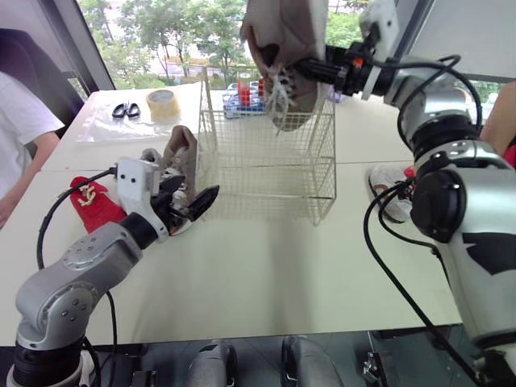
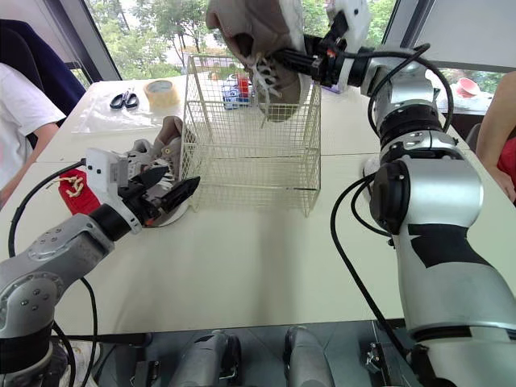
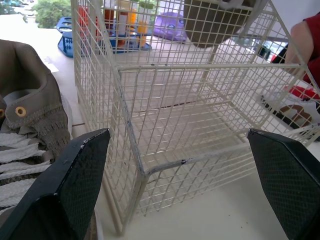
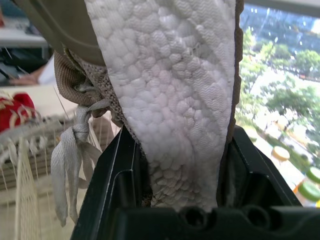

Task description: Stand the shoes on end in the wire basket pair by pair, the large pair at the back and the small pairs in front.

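Left arm reaches low across the worktop (image 1: 266, 274). Left claw (image 2: 171, 185) gapes wide and holds nothing, just beside the grey shoe (image 1: 181, 153) left of the wire basket (image 1: 266, 153). Right arm is raised and extended, with the right claw (image 1: 310, 68) clamped on the large tan shoe (image 1: 282, 32) over the basket's open top.
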Controlling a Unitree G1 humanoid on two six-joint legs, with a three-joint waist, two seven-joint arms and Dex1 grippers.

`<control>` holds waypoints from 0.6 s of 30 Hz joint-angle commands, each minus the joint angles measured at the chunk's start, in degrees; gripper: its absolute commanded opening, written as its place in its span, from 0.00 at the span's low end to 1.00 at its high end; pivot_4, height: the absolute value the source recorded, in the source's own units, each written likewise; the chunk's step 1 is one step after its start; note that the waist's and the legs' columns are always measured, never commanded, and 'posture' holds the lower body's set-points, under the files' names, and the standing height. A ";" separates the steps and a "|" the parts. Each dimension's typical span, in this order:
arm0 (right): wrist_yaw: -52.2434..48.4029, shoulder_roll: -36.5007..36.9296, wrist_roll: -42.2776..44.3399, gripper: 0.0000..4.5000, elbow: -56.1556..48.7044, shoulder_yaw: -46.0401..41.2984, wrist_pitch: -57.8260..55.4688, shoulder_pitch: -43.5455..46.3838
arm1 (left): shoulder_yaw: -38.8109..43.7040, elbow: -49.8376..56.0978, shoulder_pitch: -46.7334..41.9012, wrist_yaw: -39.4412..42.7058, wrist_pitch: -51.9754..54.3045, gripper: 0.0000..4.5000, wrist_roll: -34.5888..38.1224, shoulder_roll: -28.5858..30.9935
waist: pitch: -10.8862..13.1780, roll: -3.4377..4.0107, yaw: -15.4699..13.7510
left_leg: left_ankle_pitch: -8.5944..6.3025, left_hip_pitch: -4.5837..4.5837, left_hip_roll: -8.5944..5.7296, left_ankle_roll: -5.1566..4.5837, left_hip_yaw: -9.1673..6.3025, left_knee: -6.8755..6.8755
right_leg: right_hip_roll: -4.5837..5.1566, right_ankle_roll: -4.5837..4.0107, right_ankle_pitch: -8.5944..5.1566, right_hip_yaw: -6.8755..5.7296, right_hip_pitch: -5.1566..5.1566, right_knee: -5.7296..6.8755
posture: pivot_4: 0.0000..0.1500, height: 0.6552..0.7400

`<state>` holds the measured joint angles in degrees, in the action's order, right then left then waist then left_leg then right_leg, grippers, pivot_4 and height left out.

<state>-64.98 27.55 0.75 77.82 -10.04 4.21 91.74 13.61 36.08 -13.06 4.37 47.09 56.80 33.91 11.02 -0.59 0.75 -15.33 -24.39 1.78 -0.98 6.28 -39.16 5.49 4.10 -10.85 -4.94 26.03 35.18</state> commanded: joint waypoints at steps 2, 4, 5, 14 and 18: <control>1.65 1.45 -0.22 0.97 -0.79 -0.80 0.10 0.67 | 0.45 1.59 -0.20 -0.35 0.09 1.00 -0.27 -0.08 | 0.00 0.00 0.09 | 0.00 0.00 0.00 0.00 0.00 0.00 | 0.00 0.00 0.00 0.00 0.00 0.01 | 1.00 1.00; 0.98 1.83 0.28 0.98 -0.94 -1.37 -0.34 1.05 | 0.40 1.58 -0.28 -0.36 0.20 1.00 -0.28 -0.12 | 0.00 0.00 0.17 | 0.00 0.01 0.01 0.00 0.00 0.00 | -0.01 0.00 0.00 0.00 0.00 0.01 | 1.00 1.00; 0.17 2.13 0.69 0.98 -1.06 -1.72 -0.63 1.29 | 0.31 1.42 -0.38 -0.32 0.22 1.00 -0.33 -0.18 | 0.00 0.00 0.19 | 0.00 0.01 0.01 0.00 0.00 0.00 | -0.01 0.00 0.00 0.00 0.01 0.01 | 1.00 1.00; -7.92 7.19 0.32 0.98 -2.32 -0.87 -3.81 -0.54 | -1.23 -0.81 -2.38 1.28 0.11 1.00 -1.98 -0.02 | 0.00 0.00 -0.02 | 0.00 0.02 0.00 0.00 -0.01 -0.02 | -0.03 0.00 0.00 -0.01 -0.03 0.02 | 1.00 1.00; -10.47 10.73 0.83 0.98 -4.10 -0.75 -1.54 -3.15 | 1.55 -0.62 -3.30 0.79 1.47 1.00 -0.83 2.01 | -0.01 -0.01 -0.04 | 0.00 0.01 0.00 0.00 -0.03 -0.02 | -0.02 0.00 0.00 -0.01 -0.04 -0.01 | 1.00 1.00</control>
<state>-74.54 36.49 0.84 76.11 -10.42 1.08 88.32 12.53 34.39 -15.24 5.23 48.43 55.52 34.93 11.01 -0.60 0.72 -15.33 -24.37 1.78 -0.99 6.25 -39.18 5.47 4.10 -10.85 -4.95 25.99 35.17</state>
